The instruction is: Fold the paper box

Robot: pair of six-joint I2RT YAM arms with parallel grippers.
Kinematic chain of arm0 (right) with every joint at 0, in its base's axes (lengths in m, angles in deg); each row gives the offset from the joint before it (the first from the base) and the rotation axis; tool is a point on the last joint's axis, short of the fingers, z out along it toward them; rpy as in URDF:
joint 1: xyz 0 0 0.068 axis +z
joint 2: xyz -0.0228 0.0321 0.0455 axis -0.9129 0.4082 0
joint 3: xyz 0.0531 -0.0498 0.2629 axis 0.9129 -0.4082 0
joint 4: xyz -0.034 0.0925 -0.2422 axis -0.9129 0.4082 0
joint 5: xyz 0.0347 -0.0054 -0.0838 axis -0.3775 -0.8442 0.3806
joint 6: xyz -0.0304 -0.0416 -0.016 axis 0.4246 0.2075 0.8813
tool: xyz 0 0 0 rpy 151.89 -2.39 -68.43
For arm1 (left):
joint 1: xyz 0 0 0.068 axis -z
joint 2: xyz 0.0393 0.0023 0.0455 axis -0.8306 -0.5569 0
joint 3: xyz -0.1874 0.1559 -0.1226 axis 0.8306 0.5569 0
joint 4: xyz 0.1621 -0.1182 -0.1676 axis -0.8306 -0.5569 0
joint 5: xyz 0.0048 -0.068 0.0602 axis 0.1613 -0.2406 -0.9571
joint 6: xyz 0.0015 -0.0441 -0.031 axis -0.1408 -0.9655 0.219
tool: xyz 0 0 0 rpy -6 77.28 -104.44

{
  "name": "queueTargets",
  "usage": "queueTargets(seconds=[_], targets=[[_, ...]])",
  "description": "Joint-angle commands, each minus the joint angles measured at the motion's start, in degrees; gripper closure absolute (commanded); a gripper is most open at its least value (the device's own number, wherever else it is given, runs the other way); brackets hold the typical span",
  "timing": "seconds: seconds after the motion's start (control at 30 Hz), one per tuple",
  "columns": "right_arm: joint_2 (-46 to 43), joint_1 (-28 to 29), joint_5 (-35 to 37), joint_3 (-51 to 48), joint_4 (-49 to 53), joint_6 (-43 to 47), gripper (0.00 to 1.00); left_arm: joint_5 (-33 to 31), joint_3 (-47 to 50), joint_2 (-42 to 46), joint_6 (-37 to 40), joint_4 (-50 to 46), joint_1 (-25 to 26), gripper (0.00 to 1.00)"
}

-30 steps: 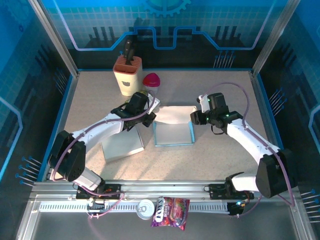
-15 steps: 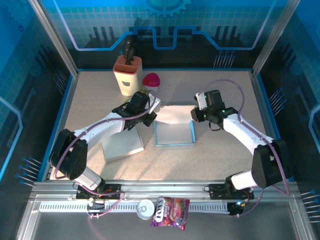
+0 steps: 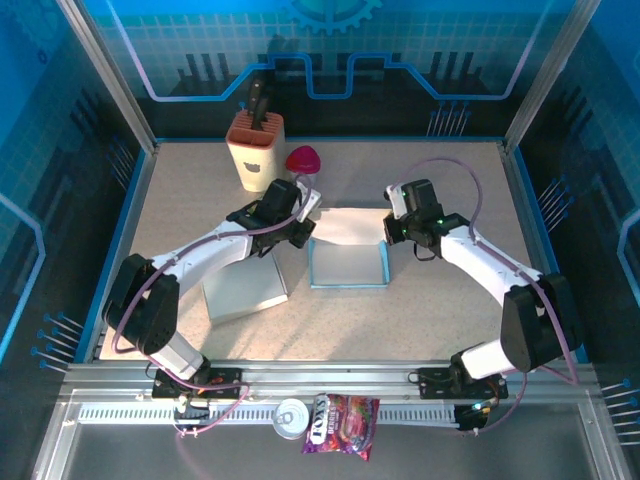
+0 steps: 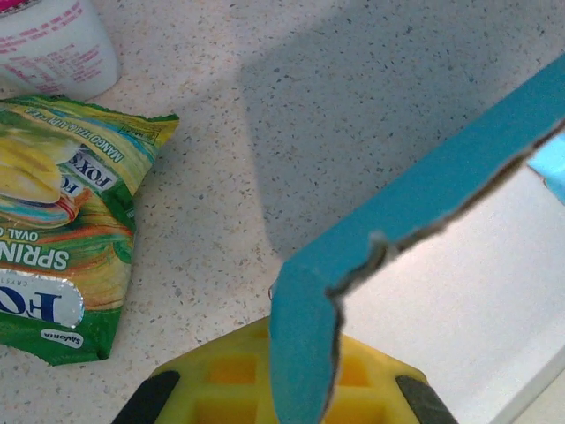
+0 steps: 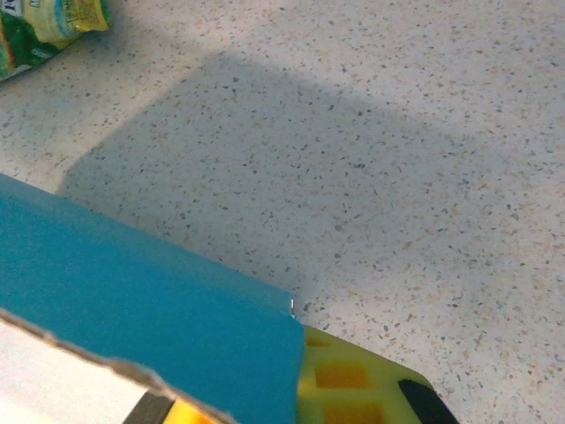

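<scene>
The paper box (image 3: 347,262) lies open in the middle of the table, white inside with blue edges, its back flap (image 3: 345,226) raised. My left gripper (image 3: 306,229) is shut on the box's back left corner. In the left wrist view the blue flap (image 4: 415,199) runs down between the yellow fingers (image 4: 221,382) of that gripper (image 4: 302,375). My right gripper (image 3: 389,232) is shut on the back right corner. The right wrist view has the blue wall (image 5: 150,322) pinched against a yellow finger (image 5: 357,389) of the gripper (image 5: 278,397).
A knife block (image 3: 255,150) and a pink-lidded cup (image 3: 303,159) stand at the back left. A green snack bag (image 4: 62,221) lies by the left gripper. A flat white panel (image 3: 245,291) sits left of the box. A can (image 3: 292,417) and candy bag (image 3: 342,422) rest on the front rail.
My right gripper has closed on the box's back right corner and its arm has edged left and back. The left gripper kept its hold and hardly moved.
</scene>
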Motion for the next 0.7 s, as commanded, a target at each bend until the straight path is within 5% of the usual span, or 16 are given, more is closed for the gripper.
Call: queueTargets(seconds=[0.0,0.17,0.67], targets=[[-2.08,2.74,5.15,0.68,-1.86,-2.79,1.00,0.18,-1.71,-0.08,-7.54,2.98,0.10,1.00],[-3.00,6.59,14.06,1.21,-3.62,-10.11,1.00,-3.21,-3.09,-1.70,-15.36,5.80,2.68,1.00],[-4.46,7.31,16.43,-9.49,-23.71,-22.32,1.00,-2.11,-0.45,-6.20,-23.28,23.01,2.96,1.00]])
